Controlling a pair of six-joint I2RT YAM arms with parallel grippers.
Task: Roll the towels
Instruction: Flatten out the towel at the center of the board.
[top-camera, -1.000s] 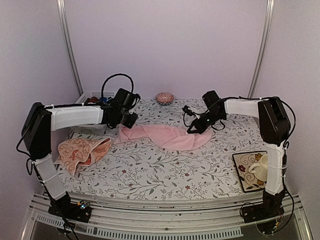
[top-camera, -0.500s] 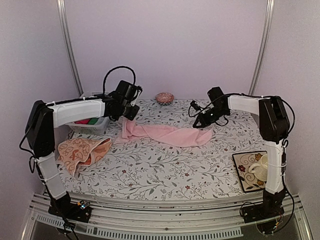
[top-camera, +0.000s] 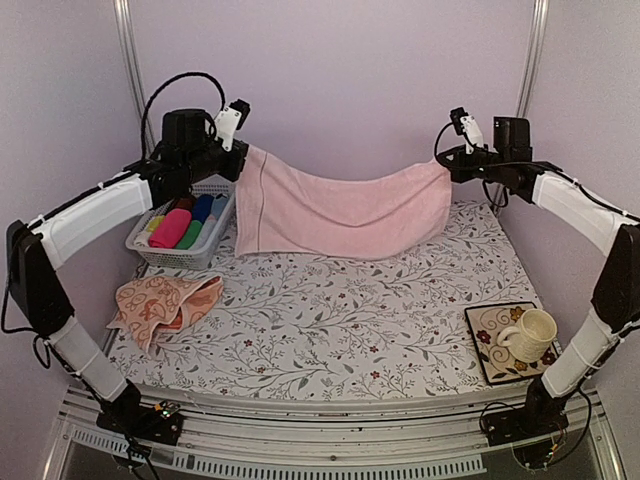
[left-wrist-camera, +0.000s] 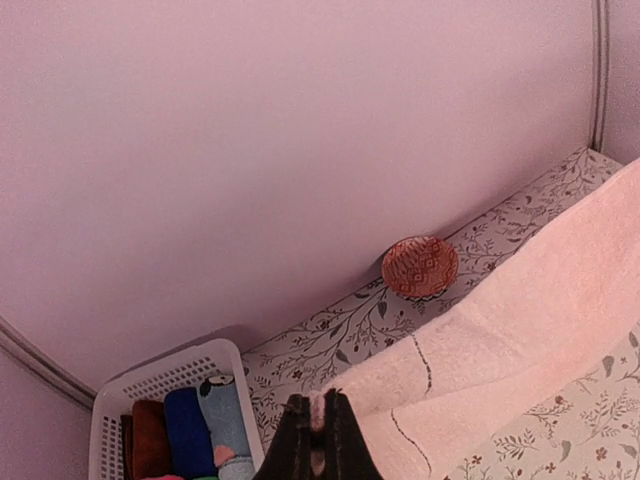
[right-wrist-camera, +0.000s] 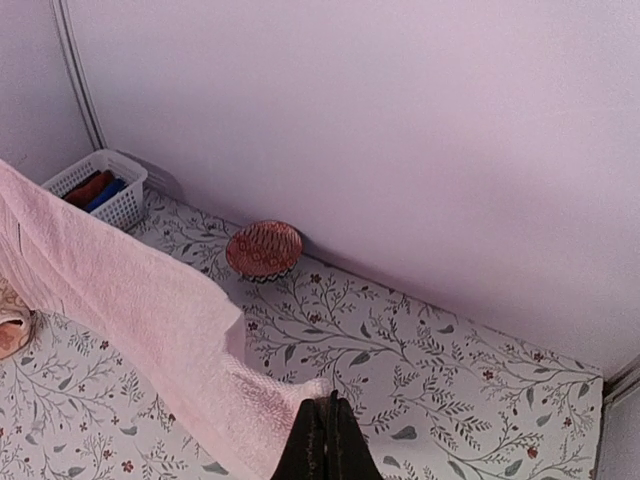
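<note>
The pink towel (top-camera: 340, 205) hangs spread out in the air above the rear half of the tabletop (top-camera: 330, 335), suspended by its two upper corners. Its top edge sags in the middle. Whether its lower edge touches the floral surface cannot be told.

The left claw (top-camera: 243, 152) is clamped fully closed on the upper left corner. In the left wrist view, its fingers press together with a fold of pink cloth pinched between them. The right claw (top-camera: 447, 166) is likewise closed tight on the upper right corner, and the right wrist view shows the cloth trailing away from its tips. Both claws are raised well above the tabletop.

The peach-orange towel (top-camera: 165, 303) lies crumpled on the tabletop near the left edge, well apart from both claws. Behind it stands a white basket (top-camera: 186, 257) holding rolled cloths (top-camera: 178, 226) in magenta, green and blue. A small patterned bowl (left-wrist-camera: 420, 266) sits against the back wall. At the near right corner, a patterned plate (top-camera: 488, 345) carries a cream mug (top-camera: 528, 333).
</note>
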